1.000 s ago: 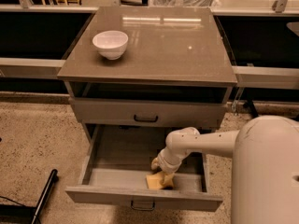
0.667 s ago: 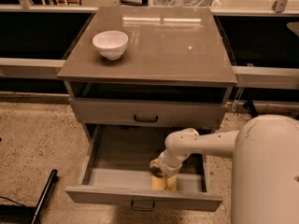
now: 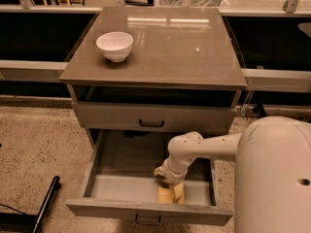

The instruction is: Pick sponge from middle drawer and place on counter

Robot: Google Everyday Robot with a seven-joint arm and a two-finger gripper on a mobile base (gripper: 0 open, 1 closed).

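Observation:
The middle drawer (image 3: 112, 208) is pulled open below the cabinet. A yellow-tan sponge (image 3: 164, 196) lies inside it, near the front wall and right of centre. My gripper (image 3: 172, 191) reaches down into the drawer from the right and sits right on the sponge, partly covering it. The wrist (image 3: 176, 166) hangs just above. The glossy grey-brown counter (image 3: 165, 47) is the cabinet's top, well above the gripper.
A white bowl (image 3: 115, 45) stands on the counter's left rear part. The upper drawer (image 3: 151, 116) is closed, its front overhanging the open drawer's back. My white body (image 3: 277, 178) fills the lower right. A black bar (image 3: 46, 203) lies on the speckled floor at left.
My gripper has shifted a little at about the same height, staying over the sponge. The sponge has stayed in about the same place.

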